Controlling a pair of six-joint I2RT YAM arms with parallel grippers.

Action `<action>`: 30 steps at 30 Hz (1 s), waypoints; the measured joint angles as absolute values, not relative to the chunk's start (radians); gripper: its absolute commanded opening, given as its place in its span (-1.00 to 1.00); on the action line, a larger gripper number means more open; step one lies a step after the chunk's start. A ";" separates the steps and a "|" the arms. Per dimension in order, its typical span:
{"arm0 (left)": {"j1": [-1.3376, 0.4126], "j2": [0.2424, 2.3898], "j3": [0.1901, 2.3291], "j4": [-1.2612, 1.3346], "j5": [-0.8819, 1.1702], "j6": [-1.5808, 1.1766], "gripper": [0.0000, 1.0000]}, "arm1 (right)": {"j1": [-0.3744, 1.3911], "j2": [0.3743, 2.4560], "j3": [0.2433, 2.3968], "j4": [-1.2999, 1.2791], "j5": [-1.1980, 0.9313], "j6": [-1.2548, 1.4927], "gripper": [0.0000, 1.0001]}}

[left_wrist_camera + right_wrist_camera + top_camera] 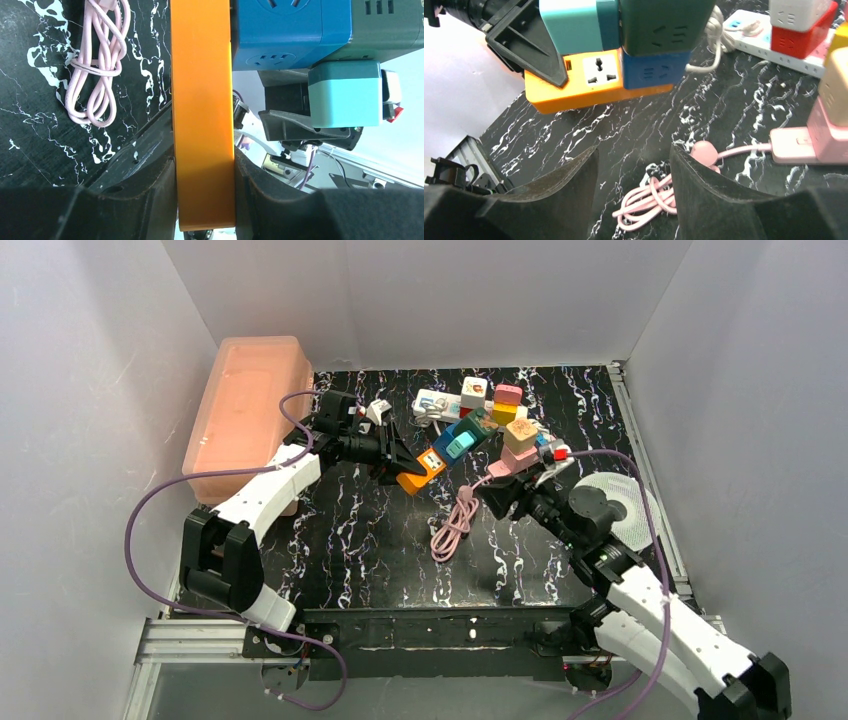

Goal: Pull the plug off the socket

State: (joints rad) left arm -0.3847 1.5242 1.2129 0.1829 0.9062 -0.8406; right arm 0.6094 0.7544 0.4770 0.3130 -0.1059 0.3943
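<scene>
1. Here, left fingers [402, 458] clamp the orange socket [554, 97] near the middle of the bench [350, 540].
2. The blue plug [654, 70] sits in the socket.
3. The right fingers [497, 498] gape, empty, above the pink cable [452, 525].

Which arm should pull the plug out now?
Right. The right gripper is open and empty, facing the blue plug on the orange socket. The left gripper is shut on that socket, bracing it.

Blue plug [654, 72] in orange socket [584, 97]
</scene>
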 measured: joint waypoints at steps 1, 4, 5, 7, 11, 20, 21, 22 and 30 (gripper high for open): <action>-0.384 1.524 1.215 0.183 0.906 -0.842 -1.00 | 0.609 0.709 0.467 0.269 -0.094 0.399 0.24; -0.382 1.525 1.225 0.181 0.906 -0.842 -1.00 | 0.609 0.614 0.478 0.139 -0.055 0.413 0.24; -0.382 1.525 1.228 0.182 0.906 -0.842 -1.00 | 0.609 0.599 0.485 0.113 -0.049 0.414 0.24; -0.382 1.525 1.232 0.181 0.906 -0.841 -1.00 | 0.609 0.572 0.510 0.059 -0.033 0.414 0.24; -0.382 1.525 1.234 0.171 0.906 -0.838 -1.00 | 0.609 0.556 0.583 -0.027 -0.004 0.415 0.24; -0.382 1.525 1.235 0.152 0.906 -0.828 -0.99 | 0.609 0.685 0.951 -0.150 0.021 0.385 0.24; -0.382 1.525 1.236 0.149 0.905 -0.826 -0.99 | 0.609 0.705 0.993 -0.147 0.024 0.376 0.24; -0.382 1.525 1.244 0.144 0.905 -0.822 -0.99 | 0.609 0.759 1.096 -0.105 0.027 0.342 0.24; -0.382 1.525 1.264 0.132 0.905 -0.810 -0.99 | 0.602 1.024 1.414 -0.070 0.042 0.234 0.24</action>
State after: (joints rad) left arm -0.3817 1.5246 1.2640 0.1322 0.9054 -0.8104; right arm 0.6018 1.0237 1.4136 -0.0700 0.0418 0.2344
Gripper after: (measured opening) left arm 0.345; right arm 0.619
